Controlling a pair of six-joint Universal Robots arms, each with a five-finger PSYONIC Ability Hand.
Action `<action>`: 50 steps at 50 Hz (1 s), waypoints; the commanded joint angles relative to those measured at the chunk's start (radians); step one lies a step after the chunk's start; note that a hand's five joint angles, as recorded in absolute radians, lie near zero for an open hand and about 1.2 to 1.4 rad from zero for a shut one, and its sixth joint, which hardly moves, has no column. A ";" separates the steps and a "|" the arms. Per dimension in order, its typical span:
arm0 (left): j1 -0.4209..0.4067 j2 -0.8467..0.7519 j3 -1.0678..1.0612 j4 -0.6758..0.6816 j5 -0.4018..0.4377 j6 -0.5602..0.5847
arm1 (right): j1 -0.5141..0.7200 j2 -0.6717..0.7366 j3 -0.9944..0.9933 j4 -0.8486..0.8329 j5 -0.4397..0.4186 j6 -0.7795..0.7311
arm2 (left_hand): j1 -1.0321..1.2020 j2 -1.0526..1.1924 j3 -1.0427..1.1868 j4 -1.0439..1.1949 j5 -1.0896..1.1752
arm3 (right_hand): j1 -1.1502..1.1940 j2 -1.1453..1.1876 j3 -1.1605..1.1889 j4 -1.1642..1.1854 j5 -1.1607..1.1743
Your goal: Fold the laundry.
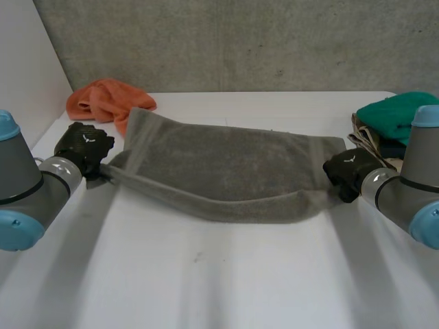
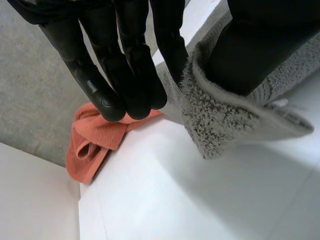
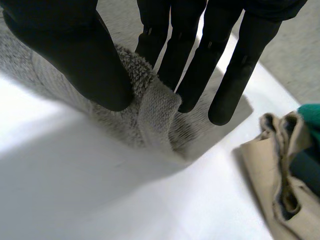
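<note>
A grey towel [image 1: 226, 168] lies stretched across the middle of the table, its near edge lifted and sagging between my two hands. My left hand [image 1: 84, 147] pinches the towel's near left corner [image 2: 220, 117] between thumb and straight fingers [image 2: 130, 75]. My right hand [image 1: 350, 171] pinches the near right corner [image 3: 150, 107] the same way, thumb in front and fingers [image 3: 195, 65] behind the cloth. Both corners are held just above the table.
An orange cloth [image 1: 103, 101] [image 2: 95, 137] lies bunched at the back left by the wall. At the right edge sit a green cloth [image 1: 394, 116] and a beige folded cloth [image 3: 280, 170]. The white table [image 1: 219, 274] spreads in front of the towel.
</note>
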 commanded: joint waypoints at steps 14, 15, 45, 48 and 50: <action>-0.001 -0.003 0.012 -0.018 -0.034 -0.001 | 0.057 -0.061 -0.170 0.195 0.001 0.044 | 0.225 0.200 0.210 0.199 0.233 | -0.624 -0.670 -0.682 -0.690 -0.655; -0.001 -0.003 0.012 -0.018 -0.034 -0.001 | 0.065 -0.052 -0.181 0.200 0.002 0.043 | 0.225 0.200 0.210 0.199 0.233 | -0.618 -0.665 -0.676 -0.684 -0.649; 0.013 -0.024 0.050 -0.016 -0.036 0.001 | 0.169 0.301 -0.500 0.363 0.100 -0.023 | 0.225 0.200 0.210 0.199 0.233 | -0.227 -0.274 -0.285 -0.293 -0.258; 0.016 -0.034 0.068 -0.016 -0.036 -0.002 | 0.177 0.298 -0.535 0.356 0.113 -0.028 | 0.225 0.200 0.210 0.199 0.233 | 0.266 0.220 0.208 0.200 0.235; 0.018 -0.049 0.099 -0.015 -0.031 -0.004 | 0.177 0.286 -0.560 0.337 0.119 -0.022 | 0.225 0.200 0.210 0.199 0.233 | 0.266 0.220 0.208 0.200 0.235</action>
